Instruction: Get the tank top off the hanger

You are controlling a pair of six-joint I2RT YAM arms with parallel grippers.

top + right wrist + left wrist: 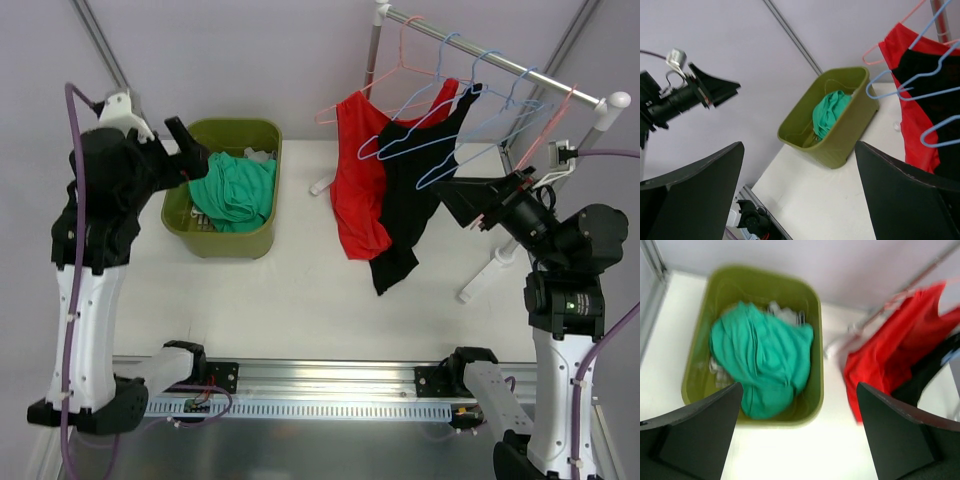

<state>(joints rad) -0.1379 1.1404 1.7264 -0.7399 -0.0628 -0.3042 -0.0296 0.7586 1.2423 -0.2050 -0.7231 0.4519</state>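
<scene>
A red tank top (356,180) and a black tank top (415,190) hang side by side on hangers on a white rail (500,62), with several bare blue and pink hangers (470,130) beside them. Both tops show in the right wrist view: red (912,125), black (935,95). In the left wrist view the red one (890,360) is blurred. My right gripper (462,200) is open and empty, just right of the black top. My left gripper (192,152) is open and empty above the green basket (262,135).
The olive-green basket (815,370) at the back left holds a teal garment (235,192) and some pale items. It shows in the right wrist view (850,135) too. The rack's white feet (480,280) stand on the table at right.
</scene>
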